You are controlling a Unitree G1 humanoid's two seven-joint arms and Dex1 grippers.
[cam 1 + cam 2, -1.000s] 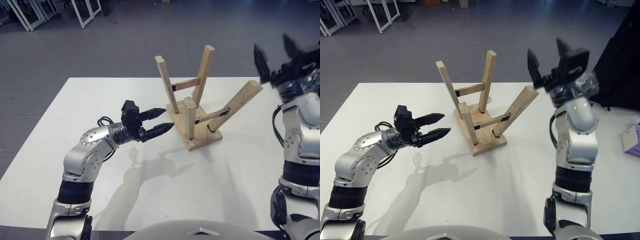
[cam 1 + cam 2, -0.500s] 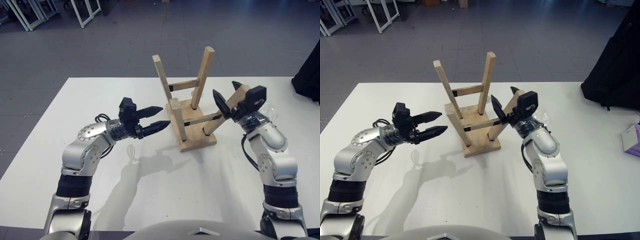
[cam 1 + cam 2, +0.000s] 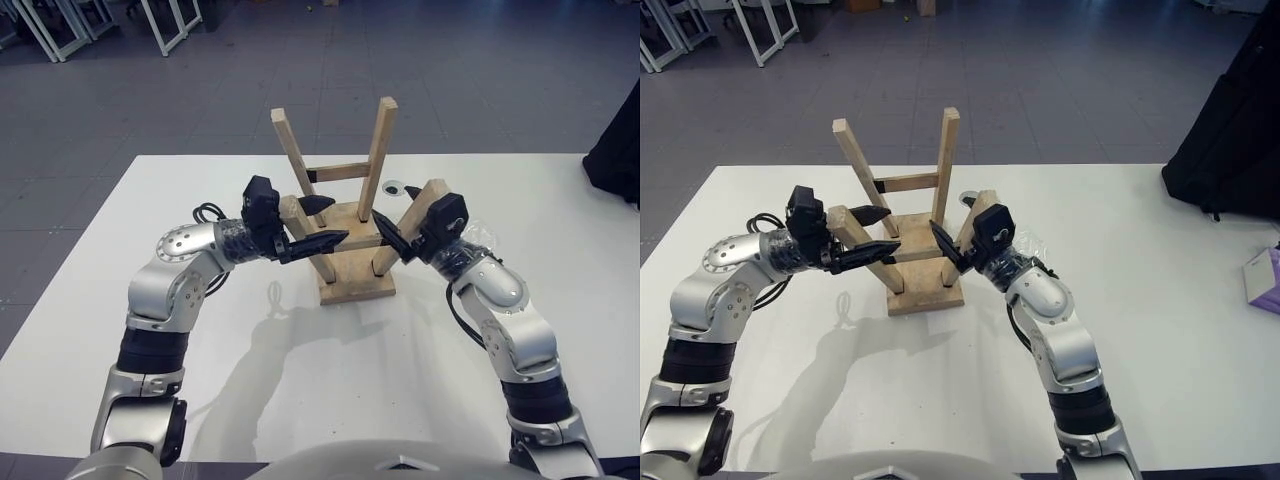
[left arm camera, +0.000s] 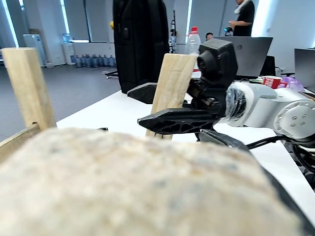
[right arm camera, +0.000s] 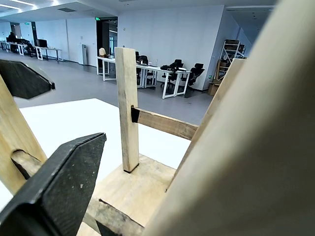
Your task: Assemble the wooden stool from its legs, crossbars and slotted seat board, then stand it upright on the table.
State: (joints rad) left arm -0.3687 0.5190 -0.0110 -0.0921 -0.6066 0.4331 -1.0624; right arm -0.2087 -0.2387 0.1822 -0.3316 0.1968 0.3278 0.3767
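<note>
Wooden stool [image 3: 358,288]: inverted, seat board flat on white table [image 3: 150,200], legs up | left gripper [image 3: 327,220]: fingers spread, straddling near-left leg [image 3: 318,262] | right gripper [image 3: 393,207]: fingers spread, straddling right leg [image 3: 386,262].

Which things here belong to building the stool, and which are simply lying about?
Part of the job:
seat board, lying flat on the table
legs, pointing up
crossbars
left gripper and right gripper, each at a near leg

Lying about:
small round object behind the stool
purple item at the table's right edge
black bag on the table, at its far right
</note>
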